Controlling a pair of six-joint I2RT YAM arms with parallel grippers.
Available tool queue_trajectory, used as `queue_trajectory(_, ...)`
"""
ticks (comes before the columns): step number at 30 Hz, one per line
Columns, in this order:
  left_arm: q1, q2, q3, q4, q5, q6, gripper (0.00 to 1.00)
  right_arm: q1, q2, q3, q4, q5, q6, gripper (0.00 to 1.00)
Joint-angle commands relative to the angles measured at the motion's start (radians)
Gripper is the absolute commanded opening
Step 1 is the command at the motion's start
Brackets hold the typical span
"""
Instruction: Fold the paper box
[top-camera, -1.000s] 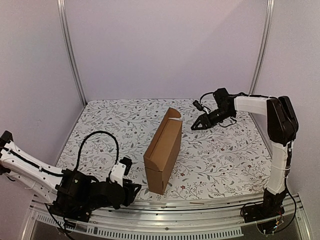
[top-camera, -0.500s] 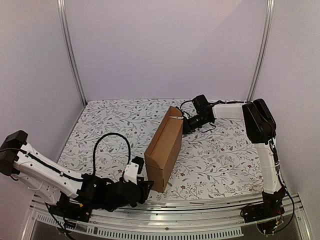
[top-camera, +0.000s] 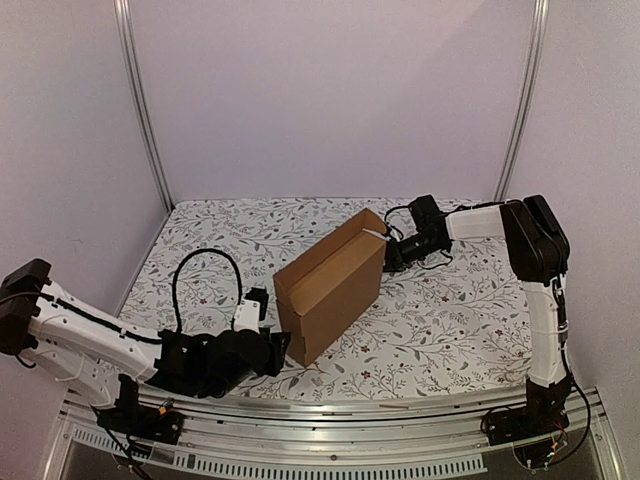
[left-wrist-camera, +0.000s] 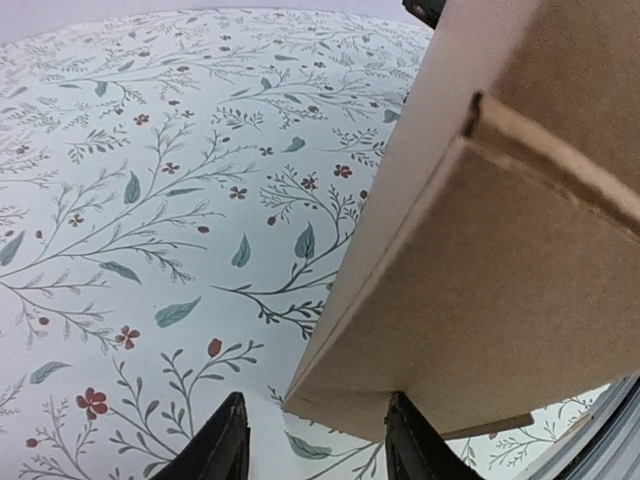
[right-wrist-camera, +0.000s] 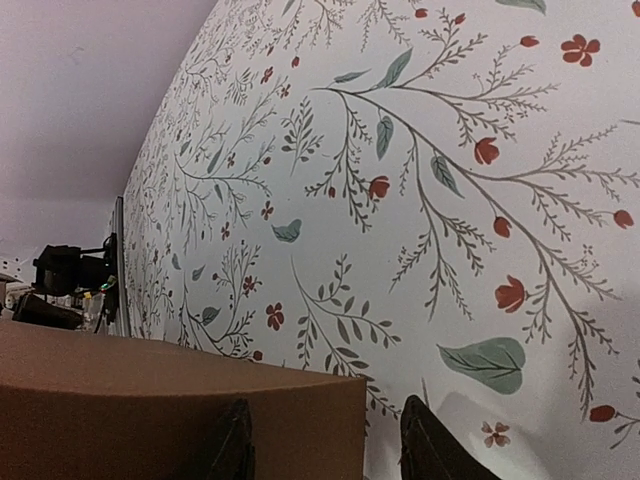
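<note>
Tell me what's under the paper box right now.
The paper box stands on the floral table cover, which shows all round it. The patch beneath its base is hidden in every view.

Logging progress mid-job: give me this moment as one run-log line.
paper box: folded into box shape, resting on table | left gripper: open, at its near corner | right gripper: open, at its far end

Left arm (top-camera: 85, 335) had white links, black joints and a bulky black wrist with a white block; a black cable loop (top-camera: 206, 251) arched above it. Right arm (top-camera: 547, 325) was the same white-and-black build, thin wires (top-camera: 398, 211) at wrist. Fingers (left-wrist-camera: 220, 450) were matte black.
</note>
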Motion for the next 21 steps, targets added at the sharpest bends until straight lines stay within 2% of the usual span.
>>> queue_trajectory(1,0.083,0.028,0.001,0.117,-0.025,0.077,0.47,0.015,-0.082,-0.086,-0.132,-0.043,-0.106,0.49)
queue_trajectory(11,0.208,0.065,0.007,0.177,0.004,0.174,0.50,-0.026,-0.157,-0.222,-0.295,0.020,-0.240,0.49)
queue_trajectory(21,0.226,0.059,0.010,0.127,0.027,0.169,0.50,-0.115,-0.229,-0.270,-0.315,0.098,-0.228,0.51)
